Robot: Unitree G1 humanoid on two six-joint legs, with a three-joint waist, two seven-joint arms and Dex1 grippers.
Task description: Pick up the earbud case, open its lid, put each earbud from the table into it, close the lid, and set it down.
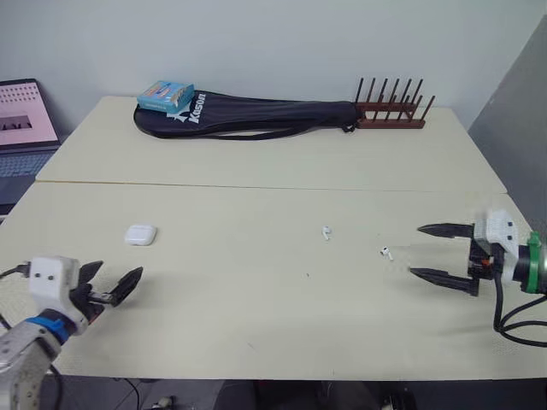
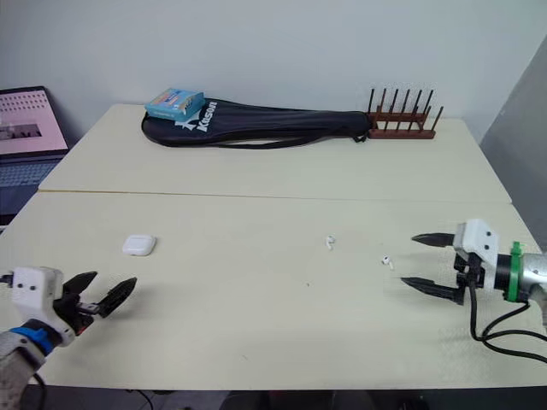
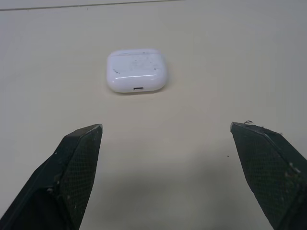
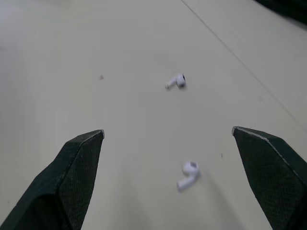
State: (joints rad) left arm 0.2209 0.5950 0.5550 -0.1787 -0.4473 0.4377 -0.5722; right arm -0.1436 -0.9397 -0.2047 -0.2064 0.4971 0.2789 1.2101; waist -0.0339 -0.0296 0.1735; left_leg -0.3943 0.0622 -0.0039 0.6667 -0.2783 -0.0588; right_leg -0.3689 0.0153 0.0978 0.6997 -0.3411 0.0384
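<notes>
Both grippers open, nothing held, case untouched.
Small white glossy plastic earbud case [image 1: 140, 234] lies left on the table, lid shut, just beyond left gripper [image 1: 109, 285]; light, slippery, best pinched across flat sides. Right gripper [image 1: 440, 251] faces the two earbuds.

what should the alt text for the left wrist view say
A closed white earbud case lies flat on a pale table, its charging port facing the camera. The left gripper is open, its two black fingers spread wide short of the case, not touching it.
</notes>
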